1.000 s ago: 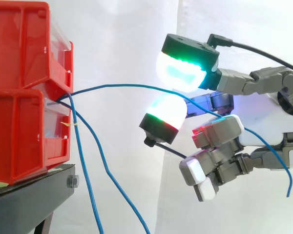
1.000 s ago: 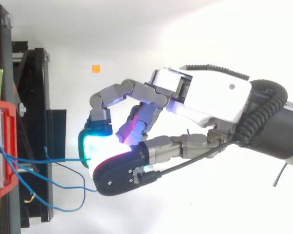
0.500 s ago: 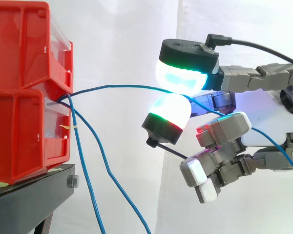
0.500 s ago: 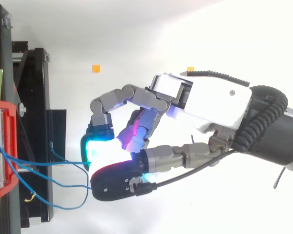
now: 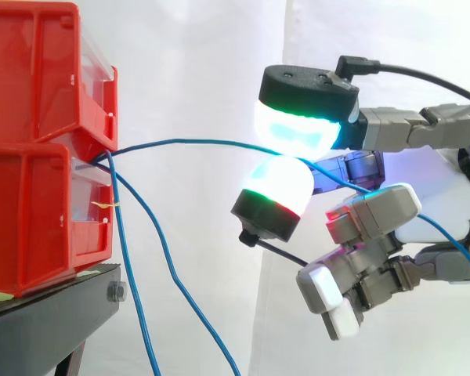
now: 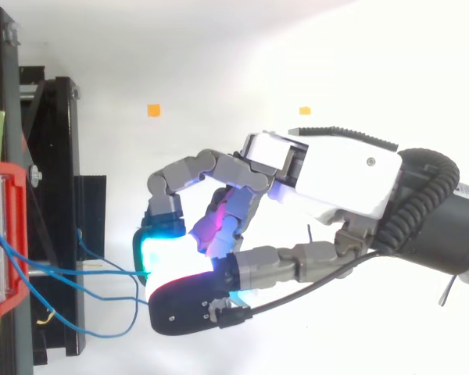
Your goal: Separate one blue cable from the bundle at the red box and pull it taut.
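Pinching one blue cable [image 5: 188, 142] between two pads [image 5: 296, 133] of my hand [image 6: 336, 176], clear of strands [image 5: 171, 274] hanging at red box [image 5: 31, 196]. Slightly bowed, not taut; next, draw back from box, grip firm.

Blue cable [image 5: 189, 142] between pads [image 5: 296, 131] of hand [image 5: 403, 130]

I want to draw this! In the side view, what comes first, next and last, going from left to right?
Red bins → loose blue cables hanging down → the hand, pinching one blue cable.
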`<state>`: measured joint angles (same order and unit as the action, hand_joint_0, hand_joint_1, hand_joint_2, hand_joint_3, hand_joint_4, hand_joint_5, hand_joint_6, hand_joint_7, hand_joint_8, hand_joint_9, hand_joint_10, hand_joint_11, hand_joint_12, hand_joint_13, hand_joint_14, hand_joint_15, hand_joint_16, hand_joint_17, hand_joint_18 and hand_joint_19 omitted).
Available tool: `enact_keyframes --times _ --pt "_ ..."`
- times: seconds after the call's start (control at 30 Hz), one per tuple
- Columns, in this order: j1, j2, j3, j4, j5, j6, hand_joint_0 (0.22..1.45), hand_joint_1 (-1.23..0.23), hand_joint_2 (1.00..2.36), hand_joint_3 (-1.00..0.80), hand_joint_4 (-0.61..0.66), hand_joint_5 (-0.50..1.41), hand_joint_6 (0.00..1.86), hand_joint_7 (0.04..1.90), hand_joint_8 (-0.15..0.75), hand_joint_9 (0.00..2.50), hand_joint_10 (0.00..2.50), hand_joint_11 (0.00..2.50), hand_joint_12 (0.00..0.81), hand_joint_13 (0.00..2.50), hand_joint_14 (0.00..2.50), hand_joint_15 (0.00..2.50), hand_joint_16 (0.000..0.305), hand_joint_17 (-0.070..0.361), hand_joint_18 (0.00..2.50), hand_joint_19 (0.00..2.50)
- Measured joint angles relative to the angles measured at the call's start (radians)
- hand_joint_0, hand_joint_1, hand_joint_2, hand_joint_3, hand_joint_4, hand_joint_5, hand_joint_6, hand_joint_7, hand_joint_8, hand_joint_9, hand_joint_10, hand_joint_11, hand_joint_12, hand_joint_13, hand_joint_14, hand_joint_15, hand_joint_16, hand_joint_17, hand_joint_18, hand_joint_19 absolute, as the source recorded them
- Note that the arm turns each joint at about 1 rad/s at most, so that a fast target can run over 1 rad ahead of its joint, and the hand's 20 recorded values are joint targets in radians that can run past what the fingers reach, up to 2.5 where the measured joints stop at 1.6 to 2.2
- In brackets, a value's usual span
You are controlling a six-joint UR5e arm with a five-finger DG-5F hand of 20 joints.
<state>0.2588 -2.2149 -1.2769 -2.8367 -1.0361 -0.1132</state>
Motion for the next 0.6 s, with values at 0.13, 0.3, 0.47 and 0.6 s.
enact_keyframes --times 0.13,0.3,0.47,0.6 --pt "0.000 0.002 -0.008 -0.005 -0.002 -0.003 0.59 -0.77 1.03 0.00 -0.17 -0.11 0.87 1.43 0.301 1.45 0.04 1.33 0.395 1.08 0.03 0.79 0.056 0.127 0.81 0.75" --pt "0.001 0.015 -0.033 -0.004 -0.004 -0.013 0.59 -0.77 1.03 0.01 -0.17 -0.11 0.87 1.41 0.307 1.46 0.04 1.35 0.398 1.08 0.03 0.79 0.056 0.127 0.81 0.76" --pt "0.006 0.062 -0.116 0.037 0.000 -0.015 0.59 -0.76 1.03 0.01 -0.15 -0.11 0.88 1.40 0.306 1.46 0.04 1.34 0.398 1.08 0.03 0.77 0.056 0.127 0.80 0.76" --pt "0.012 0.098 -0.192 0.093 0.015 -0.016 0.59 -0.76 1.03 0.01 -0.15 -0.11 0.88 1.40 0.305 1.46 0.04 1.34 0.398 1.08 0.03 0.78 0.057 0.127 0.80 0.76"
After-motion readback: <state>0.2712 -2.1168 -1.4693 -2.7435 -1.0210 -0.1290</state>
